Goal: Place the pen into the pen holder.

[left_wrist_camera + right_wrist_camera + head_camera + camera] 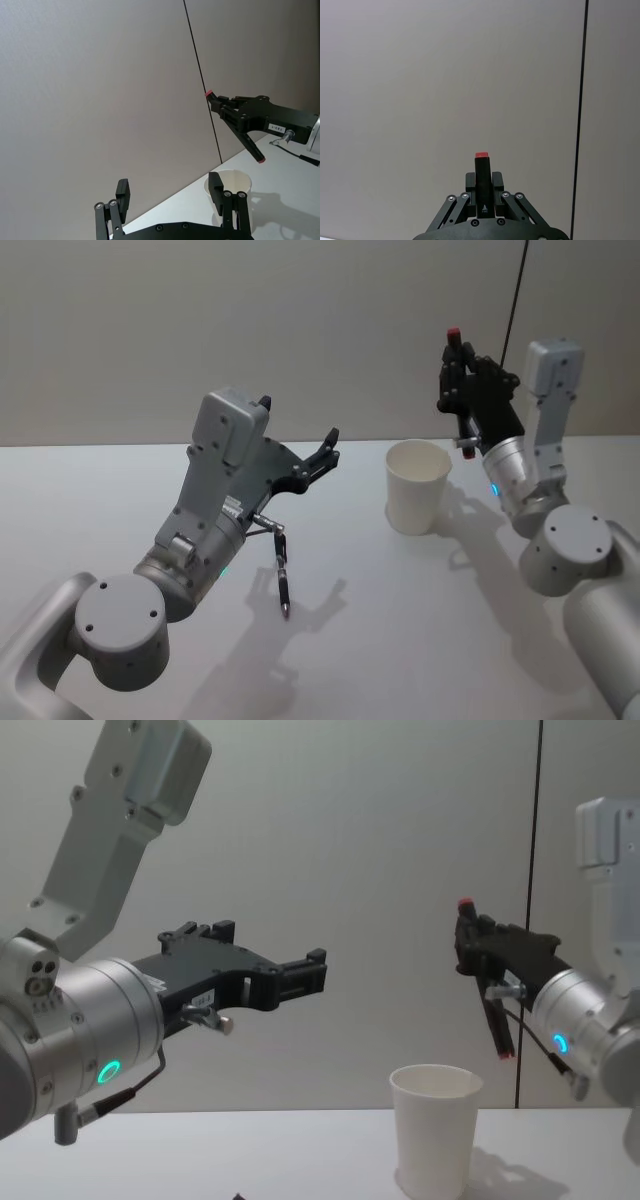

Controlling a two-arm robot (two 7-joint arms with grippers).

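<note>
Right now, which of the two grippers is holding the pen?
The right gripper: it is shut on the black, red-tipped pen, held higher than the white paper cup. The left gripper is open and empty.

A plain white table (400, 650) with a smooth matte top runs back to a pale wall, and soft grey shadows fall across it. The pen holder (417, 486), a white paper cup with a rolled rim, stands upright on its narrower base with its mouth open upward. It sits right of centre near the table's far edge, with a faint shadow to its right.
</note>
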